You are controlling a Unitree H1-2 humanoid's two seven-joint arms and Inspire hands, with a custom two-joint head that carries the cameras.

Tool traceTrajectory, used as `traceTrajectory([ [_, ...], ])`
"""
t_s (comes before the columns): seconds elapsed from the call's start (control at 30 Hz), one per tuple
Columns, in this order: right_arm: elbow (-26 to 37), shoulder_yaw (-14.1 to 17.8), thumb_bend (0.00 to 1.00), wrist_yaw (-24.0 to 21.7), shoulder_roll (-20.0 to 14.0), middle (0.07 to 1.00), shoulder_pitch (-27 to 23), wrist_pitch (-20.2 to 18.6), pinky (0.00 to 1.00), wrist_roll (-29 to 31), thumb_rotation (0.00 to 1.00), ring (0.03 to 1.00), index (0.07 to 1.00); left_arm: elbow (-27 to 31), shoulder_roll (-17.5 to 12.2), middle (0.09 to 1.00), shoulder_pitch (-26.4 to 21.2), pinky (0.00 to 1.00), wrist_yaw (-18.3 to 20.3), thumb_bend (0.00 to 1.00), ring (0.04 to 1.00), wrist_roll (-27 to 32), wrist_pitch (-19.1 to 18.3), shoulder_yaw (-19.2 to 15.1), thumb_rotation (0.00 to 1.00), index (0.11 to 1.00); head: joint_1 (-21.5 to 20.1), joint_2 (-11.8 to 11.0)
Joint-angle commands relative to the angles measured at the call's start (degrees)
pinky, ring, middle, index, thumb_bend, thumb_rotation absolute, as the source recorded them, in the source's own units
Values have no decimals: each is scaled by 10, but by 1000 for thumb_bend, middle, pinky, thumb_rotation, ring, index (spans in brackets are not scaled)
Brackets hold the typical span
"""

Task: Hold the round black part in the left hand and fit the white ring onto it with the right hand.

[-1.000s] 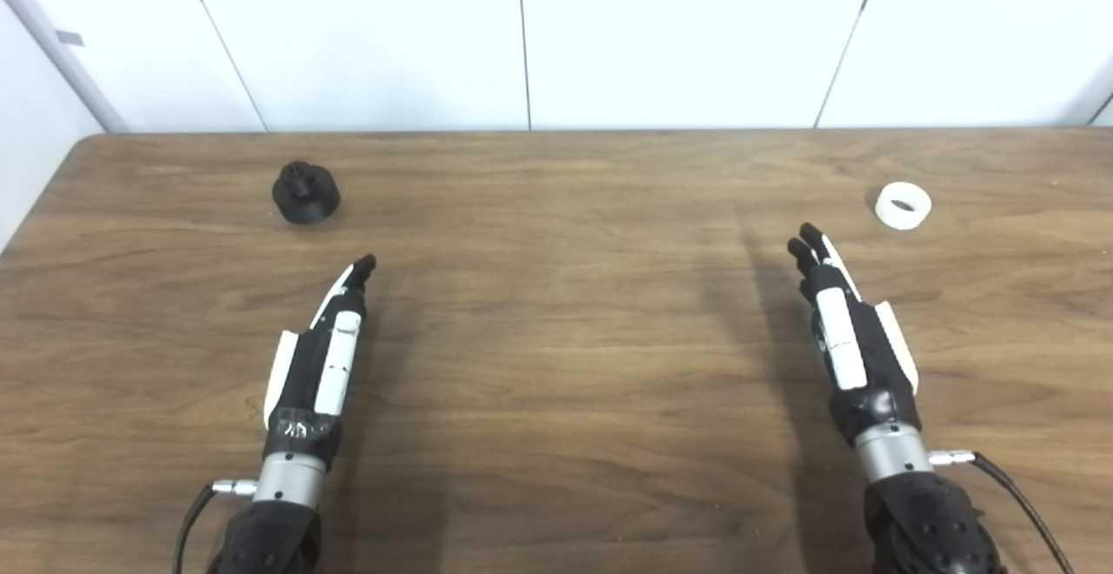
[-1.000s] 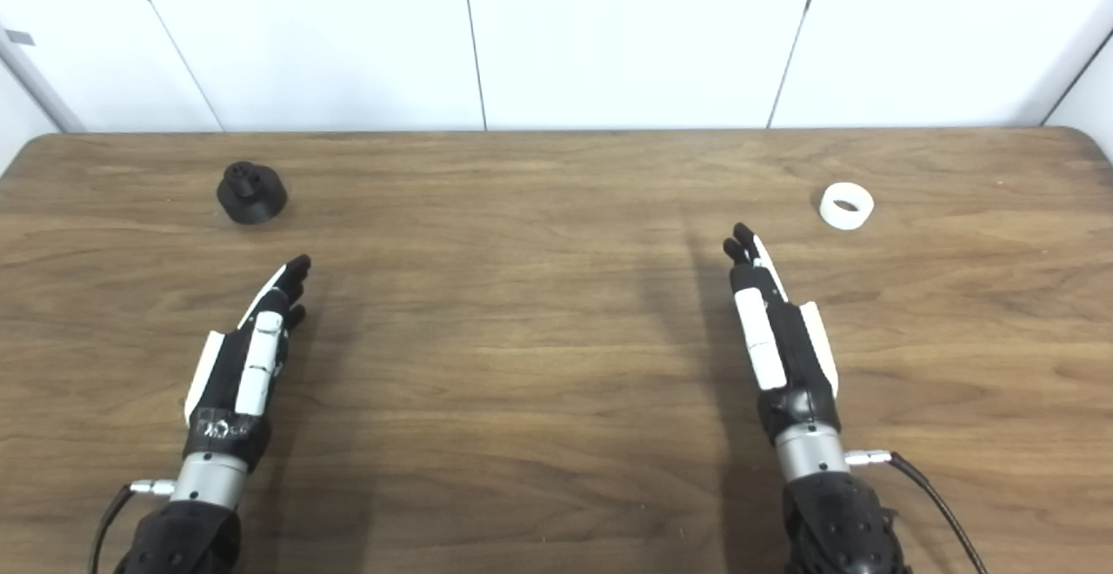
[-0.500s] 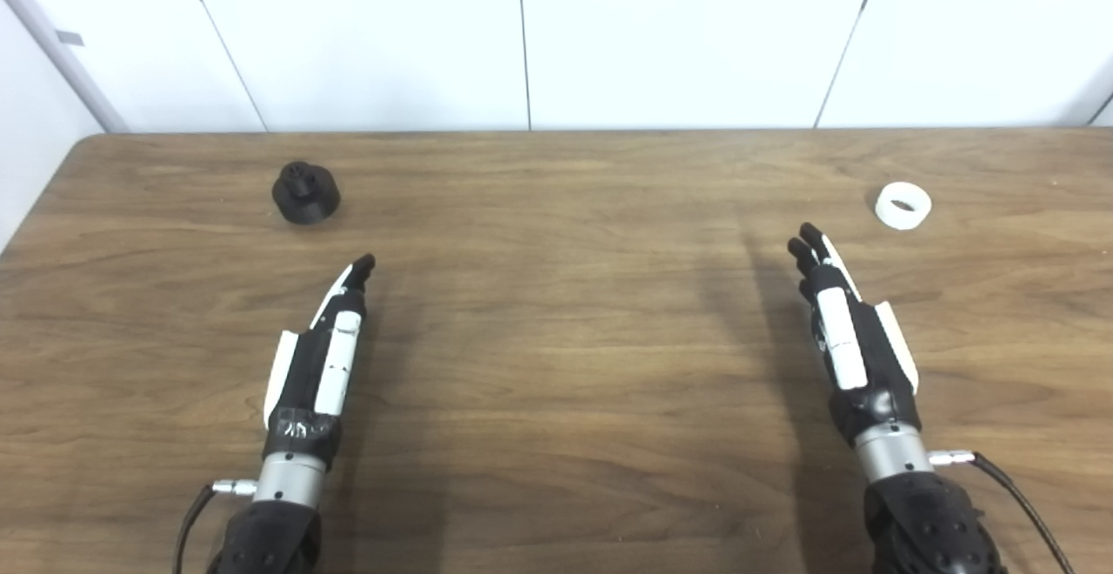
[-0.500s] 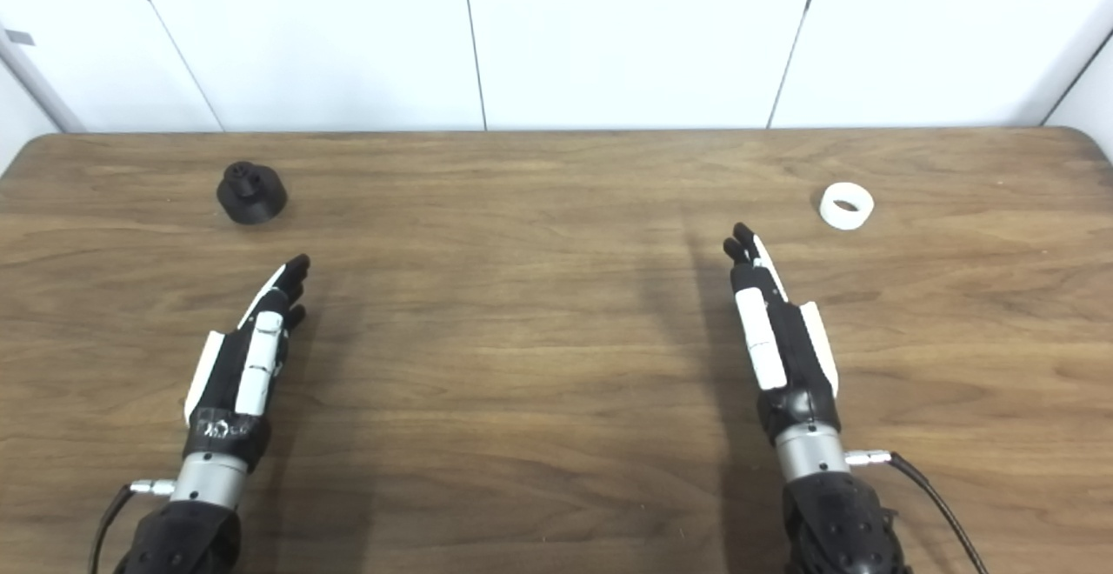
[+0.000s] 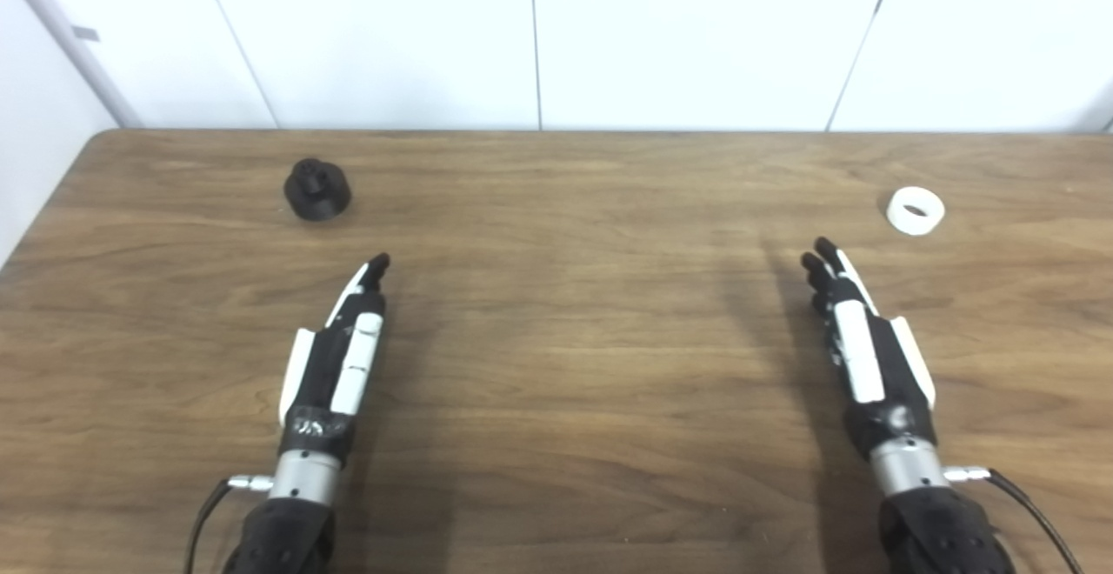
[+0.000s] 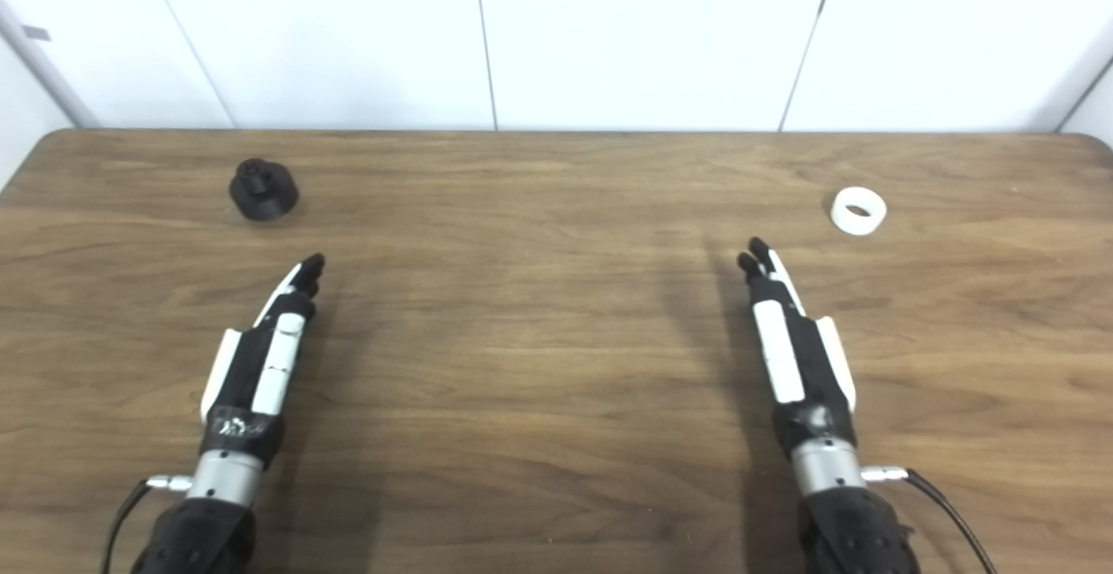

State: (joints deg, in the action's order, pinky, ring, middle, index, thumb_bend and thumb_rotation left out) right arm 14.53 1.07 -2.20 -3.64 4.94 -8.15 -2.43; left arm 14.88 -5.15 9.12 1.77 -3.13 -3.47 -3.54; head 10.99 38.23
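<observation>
The round black part [image 5: 317,190] stands on the wooden table [image 5: 565,313] at the far left. The white ring [image 5: 915,210] lies on the table at the far right. My left hand [image 5: 343,339] lies flat and open, fingers stretched forward, its tips a short way in front of and to the right of the black part. My right hand [image 5: 865,339] is also flat and open, its fingertips a short way in front of and to the left of the ring. Both hands hold nothing. The same scene shows in the right eye view, with the black part [image 6: 263,190] and the ring [image 6: 858,210].
A white panelled wall [image 5: 539,35] runs along the table's far edge. The table's left edge [image 5: 43,209] is close to the black part. Cables trail from both wrists at the bottom.
The whole picture has shifted slightly to the right, so the camera moved. Both hands keep the same flat, open posture and the two parts lie where they were.
</observation>
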Motion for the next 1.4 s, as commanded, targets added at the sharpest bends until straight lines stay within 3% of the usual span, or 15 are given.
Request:
traceTrajectory([
  [0.0, -2, 4, 596, -5, -6, 944, -7, 34, 1000, 13, 1000, 979, 951, -4, 3, 977, 2, 1000, -5, 523, 998, -7, 10, 5, 941, 953, 13, -10],
  [0.4, -36, 5, 640, -15, -20, 958, -5, 69, 1000, 38, 1000, 993, 968, -25, 6, 987, 5, 1000, -15, 576, 1000, -9, 27, 16, 934, 951, 41, -46],
  [0.73, -52, 7, 598, -11, -25, 947, -3, 90, 1000, 29, 1000, 981, 959, -47, 6, 993, 5, 1000, -15, 580, 1000, -19, 56, 22, 957, 964, 54, -71],
  [1.0, -54, 8, 579, -13, -30, 948, 3, 87, 1000, 29, 1000, 987, 961, -63, 9, 994, 4, 1000, -15, 576, 1000, -20, 66, 26, 947, 971, 80, -103],
  [1.07, -65, 8, 576, -14, -35, 950, 2, 102, 1000, 27, 1000, 988, 965, -68, 11, 995, 4, 1000, -16, 573, 1000, -18, 70, 28, 942, 973, 85, -112],
  [1.37, -91, 6, 536, -20, -47, 962, -1, 137, 1000, 28, 1000, 996, 984, -75, 13, 1000, 6, 1000, -19, 529, 1000, -26, 82, 33, 955, 972, 88, -118],
])
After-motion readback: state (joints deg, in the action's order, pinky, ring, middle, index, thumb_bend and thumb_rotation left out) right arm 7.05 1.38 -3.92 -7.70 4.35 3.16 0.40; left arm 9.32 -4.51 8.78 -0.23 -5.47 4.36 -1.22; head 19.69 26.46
